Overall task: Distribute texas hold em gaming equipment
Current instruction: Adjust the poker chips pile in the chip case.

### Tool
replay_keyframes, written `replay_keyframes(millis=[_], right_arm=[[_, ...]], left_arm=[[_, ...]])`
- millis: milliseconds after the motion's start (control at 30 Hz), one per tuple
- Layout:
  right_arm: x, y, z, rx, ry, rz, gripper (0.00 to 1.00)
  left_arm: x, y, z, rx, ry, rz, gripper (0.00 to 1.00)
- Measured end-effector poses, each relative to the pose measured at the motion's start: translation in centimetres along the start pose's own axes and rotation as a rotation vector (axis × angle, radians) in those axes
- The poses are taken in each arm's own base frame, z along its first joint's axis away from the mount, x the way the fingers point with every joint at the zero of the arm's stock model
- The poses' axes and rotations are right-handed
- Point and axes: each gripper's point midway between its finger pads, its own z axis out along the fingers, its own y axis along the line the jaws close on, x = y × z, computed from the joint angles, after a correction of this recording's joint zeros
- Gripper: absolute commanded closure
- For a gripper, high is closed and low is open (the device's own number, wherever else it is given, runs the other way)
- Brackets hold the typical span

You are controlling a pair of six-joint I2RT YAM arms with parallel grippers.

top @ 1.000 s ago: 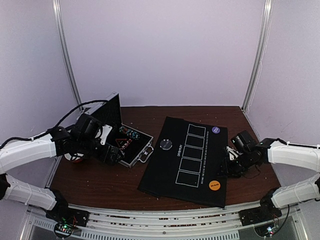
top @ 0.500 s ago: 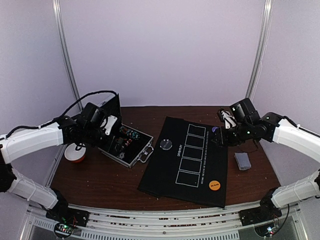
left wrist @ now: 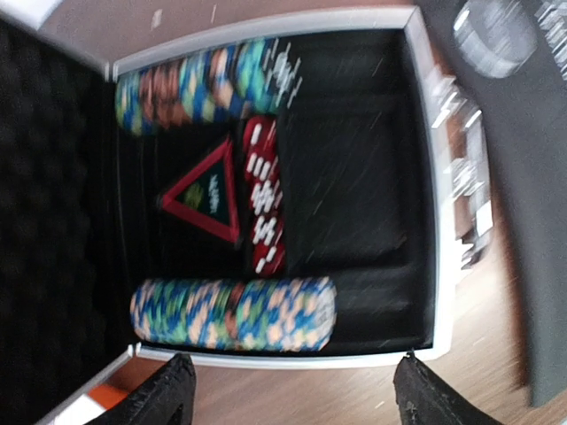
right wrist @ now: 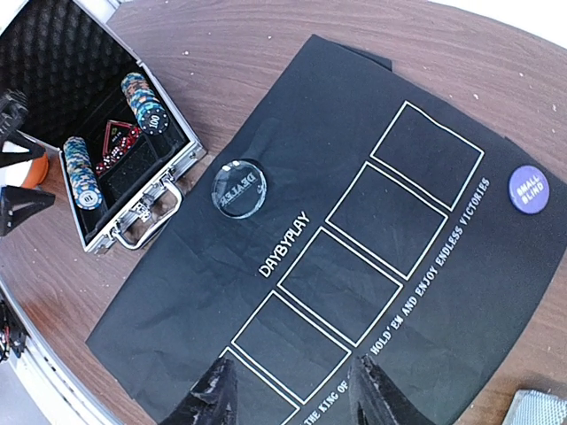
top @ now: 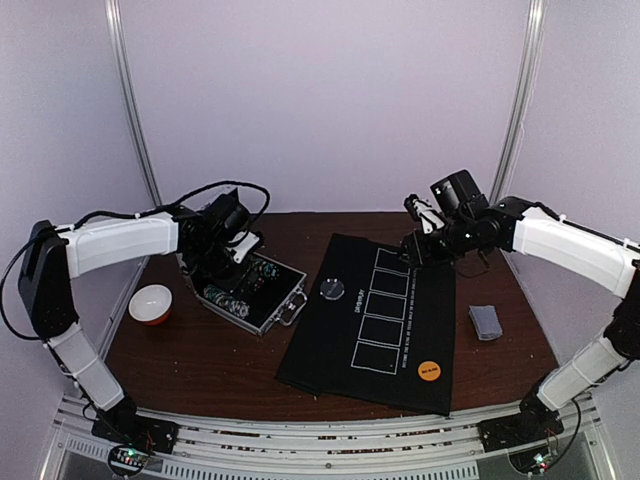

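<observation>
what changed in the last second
Left gripper swung from beside the bowl up over the open case. Right gripper moved from the mat's right side to the mat's far edge. Case, bowl, mat and buttons stayed put.

We see a dark brown wooden table (top: 200, 365). Directly on it lie an open metal case (top: 283, 298) at the left, a bowl (top: 150, 293) near it, a black mat (top: 320, 350) in the middle, and playing cards (top: 485, 321) at the right.
</observation>
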Motion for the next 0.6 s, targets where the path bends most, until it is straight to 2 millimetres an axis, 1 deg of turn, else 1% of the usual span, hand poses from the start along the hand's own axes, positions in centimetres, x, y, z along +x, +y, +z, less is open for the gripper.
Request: replay_keyframes(millis=[133,267,300,400,600], right_arm=[[-0.4,0.1,1.4,-0.001,0.025,-0.024,0.53],[0.4,0.0,3.3,0.001,0.083,-0.033,0.53],[0.9,-0.2,3.8,0.004,0.105,-0.036,0.53],[1.4,-0.3,4.1,0.008,0.129,-0.041,0.53],[1.4,-0.2,4.1,0.003,0.129,-0.042,0.53]], left_arm=[[2.3,1.0,1.1,-0.070,0.109,0.021,0.17],[3.1,1.2,2.2,-0.088,0.154,0.036,0.18],[3.3,1.2,2.4,-0.086,0.162,0.038,0.19],[3.5,0.8,3.2,-0.071,0.177,0.044,0.26],[4.0,0.5,4.6,-0.061,0.206,0.060,0.40]])
